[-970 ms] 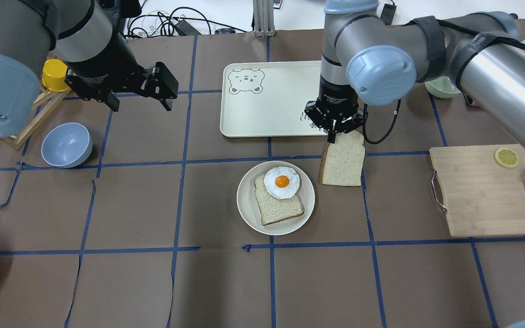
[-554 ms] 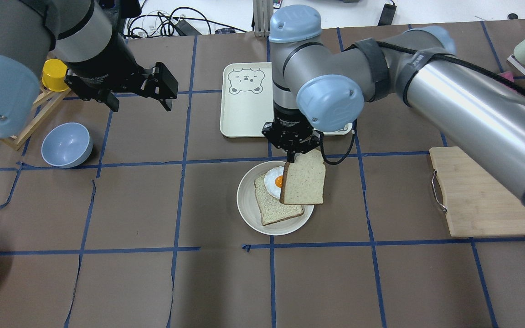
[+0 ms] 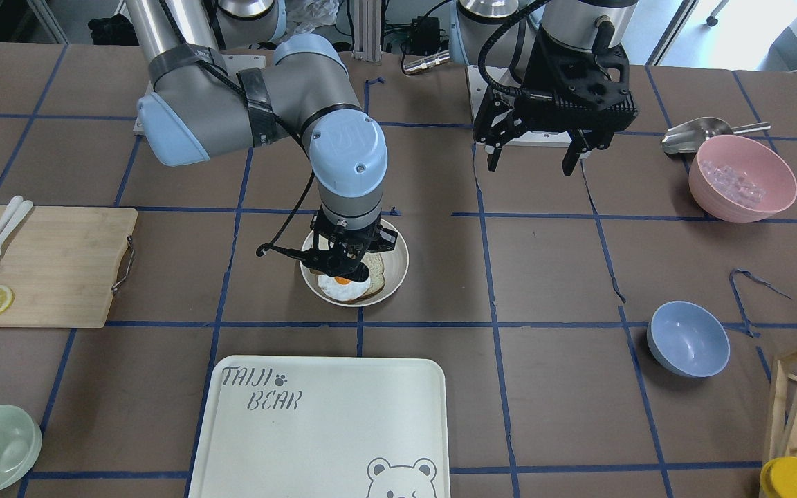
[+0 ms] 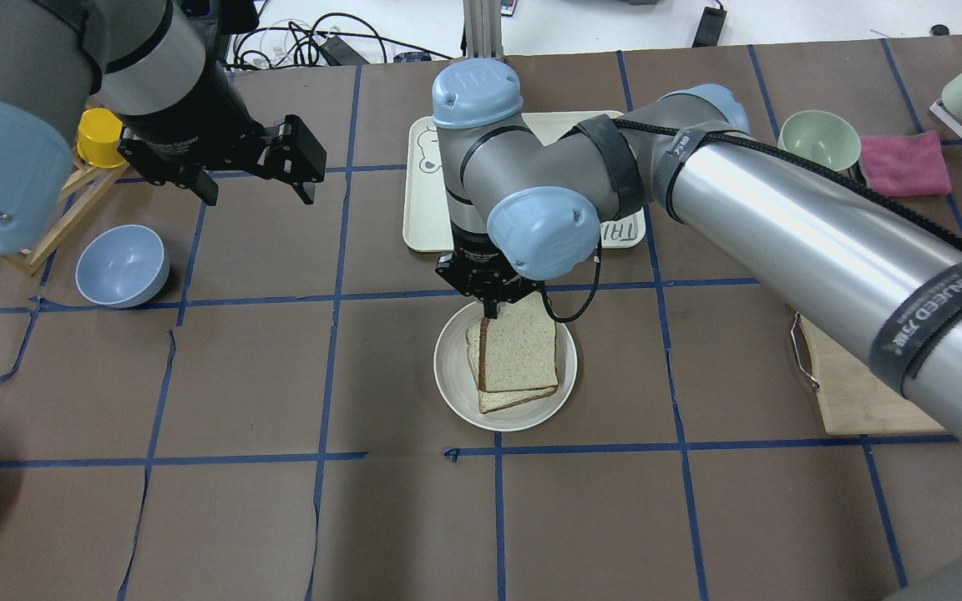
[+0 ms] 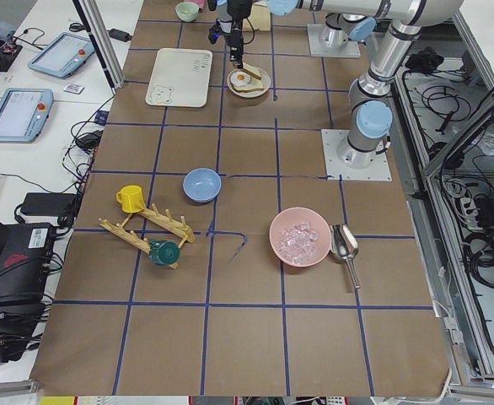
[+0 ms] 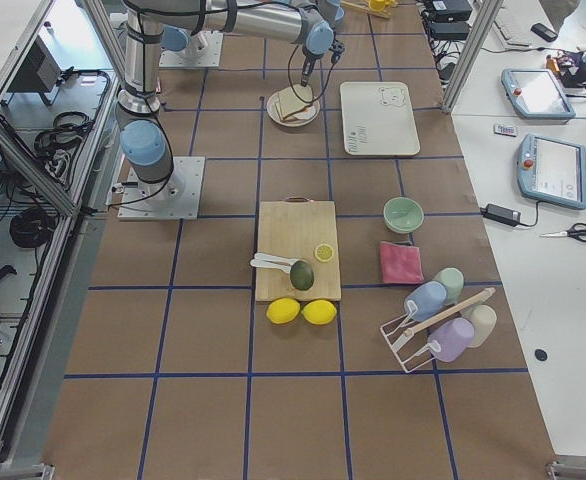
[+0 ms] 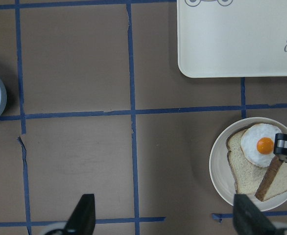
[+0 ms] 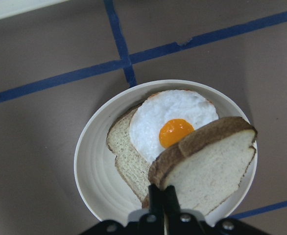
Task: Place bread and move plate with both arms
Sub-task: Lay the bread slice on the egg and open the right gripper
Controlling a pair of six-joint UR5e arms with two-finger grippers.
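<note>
Seen from overhead, the right gripper (image 4: 489,310) pointed straight down at the plate's 12 o'clock rim, clamped narrowly on the upper edge of the bread (image 4: 518,352). The bread hung over the plate (image 4: 448,376) and hid most of a second slice (image 4: 518,401) lying in the dish. The left gripper (image 4: 260,196) hovered well apart toward 10 o'clock, spread wide and holding nothing. A bear-print tray (image 4: 422,225) lay at the plate's 12 o'clock.

In the front-facing view the right wrist covered the bread. A fried egg (image 3: 344,288) showed at the plate's 6 o'clock side, and the empty left gripper sat toward 2 o'clock.

In the two side views the plate was small and far off. Whether the bread touched the egg could not be told there.

The left wrist camera showed its own fingers (image 7: 83,218) far apart over the bare table (image 7: 75,156). The plate lay at 4 o'clock in that picture, with the bread tilted and its crust edge showing beside the egg.

The right wrist camera showed the closed jaws pinching the near edge of the bread. The slice slanted up over the 5 o'clock half of the plate, its far crust just beside the yolk.
</note>
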